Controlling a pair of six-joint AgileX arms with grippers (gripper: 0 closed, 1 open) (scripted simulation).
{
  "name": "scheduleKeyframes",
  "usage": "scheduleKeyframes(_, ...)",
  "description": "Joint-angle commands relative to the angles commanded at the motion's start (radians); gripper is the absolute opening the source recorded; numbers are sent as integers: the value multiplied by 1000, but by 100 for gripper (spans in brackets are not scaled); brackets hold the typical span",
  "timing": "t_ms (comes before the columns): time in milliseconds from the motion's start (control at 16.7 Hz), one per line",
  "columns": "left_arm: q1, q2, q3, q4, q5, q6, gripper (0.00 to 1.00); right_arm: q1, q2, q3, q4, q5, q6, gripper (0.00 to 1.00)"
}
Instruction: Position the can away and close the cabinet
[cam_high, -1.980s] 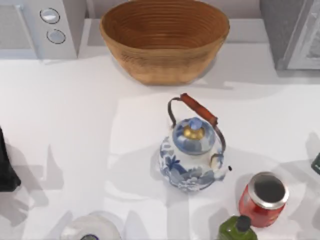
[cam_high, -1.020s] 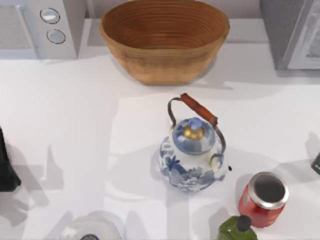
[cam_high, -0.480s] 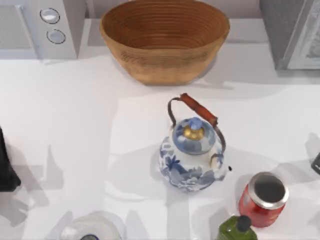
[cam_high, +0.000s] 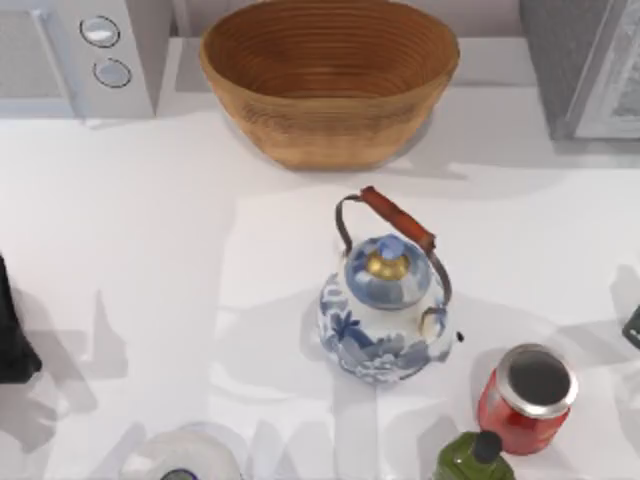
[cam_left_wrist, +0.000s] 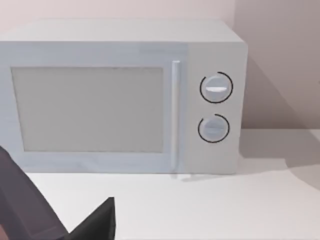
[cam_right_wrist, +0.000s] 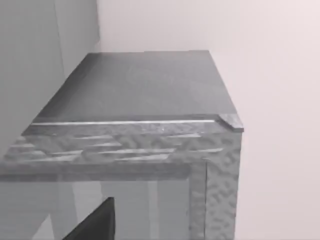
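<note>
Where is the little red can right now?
In the top view the can stands upright near the table's front right, just right of the blue-and-white kettle and beside the green bottle.

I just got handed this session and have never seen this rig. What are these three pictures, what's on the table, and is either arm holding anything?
This is a pair of AgileX arms at a white table, in simulation. One picture looks down from above; the other two come from cameras on each wrist.

From above: a wicker basket at the back, a blue-and-white kettle in the middle, the red can near the right front, and a green bottle beside it.

The left wrist faces a microwave. The right wrist faces the grey cabinet. The left arm sits at the left edge, the right arm at the right edge. Nothing looks held; the can stands free.
</note>
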Motion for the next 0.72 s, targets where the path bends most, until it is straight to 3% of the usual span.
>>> scheduleKeyframes(540,0,0,0,0,0,0,100,4,-28,73,-70,9,-2,100)
scheduleKeyframes(720,0,0,0,0,0,0,100,65,-18,77,-80,70,-7,100)
